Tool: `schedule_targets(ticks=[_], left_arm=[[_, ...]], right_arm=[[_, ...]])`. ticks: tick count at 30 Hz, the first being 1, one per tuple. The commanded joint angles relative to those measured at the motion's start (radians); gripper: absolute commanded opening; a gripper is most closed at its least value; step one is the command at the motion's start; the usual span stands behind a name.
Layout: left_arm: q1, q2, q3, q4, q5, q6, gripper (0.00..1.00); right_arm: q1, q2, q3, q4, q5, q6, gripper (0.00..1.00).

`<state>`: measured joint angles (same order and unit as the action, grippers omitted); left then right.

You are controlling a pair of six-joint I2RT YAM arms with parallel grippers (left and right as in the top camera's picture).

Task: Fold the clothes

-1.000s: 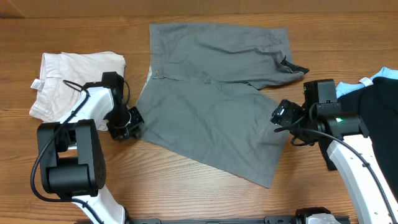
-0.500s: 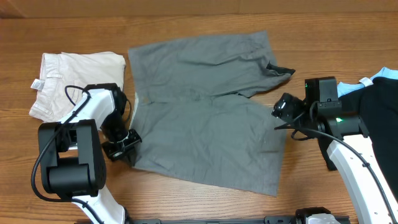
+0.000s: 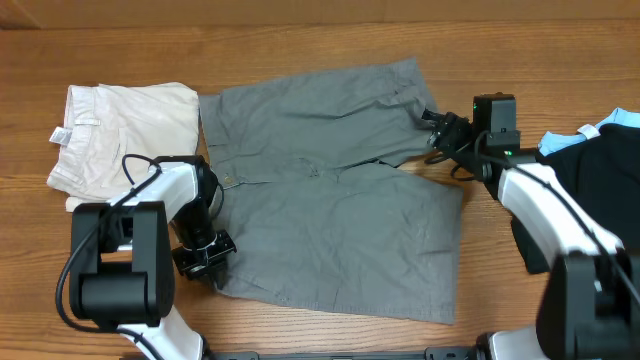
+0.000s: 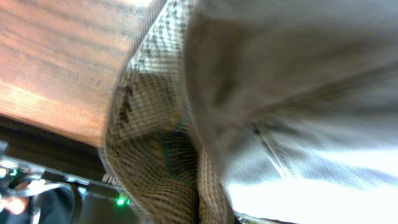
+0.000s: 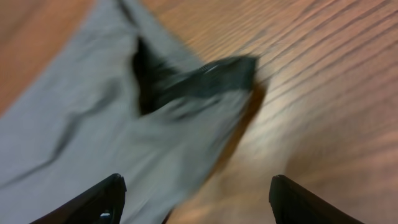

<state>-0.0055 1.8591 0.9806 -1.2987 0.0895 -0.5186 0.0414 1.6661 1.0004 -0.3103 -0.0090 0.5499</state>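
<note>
Since a second ago the grey shorts have swung left, lying spread mid-bench. Left gripper looks clenched on their near-left corner; right gripper hangs released at the far-right hem. Uneven pulling could rumple them.

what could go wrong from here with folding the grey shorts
1. The right gripper is open, short of the curled leg cuff; it may pinch only that flipped hem and fold a crease in.
2. The left gripper has the grey shorts bunched at one corner, so a pull may skew them towards the cream shorts.
</note>
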Motion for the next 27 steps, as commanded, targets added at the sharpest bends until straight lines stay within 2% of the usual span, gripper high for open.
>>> schedule_targets(ticks=[1, 3, 4, 9, 12, 13, 14, 16, 20, 25, 27], left_arm=[[-0.005, -0.057, -0.002, 0.035, -0.013, -0.002, 0.48], [-0.005, -0.07, -0.001, 0.056, -0.01, -0.002, 0.66], [-0.005, -0.076, -0.001, 0.063, -0.01, -0.002, 0.7], [-0.005, -0.09, 0.005, 0.086, -0.011, 0.0, 0.7], [-0.005, -0.093, 0.034, 0.088, 0.013, 0.028, 0.66], [-0.005, -0.094, 0.048, 0.085, 0.018, 0.035, 0.65], [-0.005, -0.096, 0.065, 0.078, 0.019, 0.037, 0.65], [-0.005, -0.106, 0.107, 0.068, 0.019, 0.051, 0.65], [-0.005, -0.123, 0.202, 0.065, 0.02, 0.07, 0.67], [-0.006, -0.124, 0.346, 0.1, 0.038, 0.105, 0.7], [-0.008, -0.124, 0.373, 0.155, 0.042, 0.118, 0.8]], right_arm=[[-0.069, 0.084, 0.016, 0.067, 0.002, 0.003, 0.76], [-0.101, 0.122, 0.016, 0.111, -0.059, 0.003, 0.76], [-0.117, 0.142, 0.016, 0.138, -0.108, 0.003, 0.74], [-0.137, 0.183, 0.016, 0.236, -0.198, -0.001, 0.74], [-0.137, 0.183, 0.016, 0.256, -0.23, -0.001, 0.72], [-0.137, 0.183, 0.016, 0.248, -0.229, -0.001, 0.63], [-0.137, 0.183, 0.016, 0.232, -0.227, -0.001, 0.47], [-0.137, 0.183, 0.016, 0.183, -0.202, -0.001, 0.27], [-0.14, 0.183, 0.016, 0.088, -0.094, -0.013, 0.06], [-0.164, 0.165, 0.016, -0.001, -0.095, -0.066, 0.04], [-0.174, 0.146, 0.017, -0.027, -0.138, -0.106, 0.04]])
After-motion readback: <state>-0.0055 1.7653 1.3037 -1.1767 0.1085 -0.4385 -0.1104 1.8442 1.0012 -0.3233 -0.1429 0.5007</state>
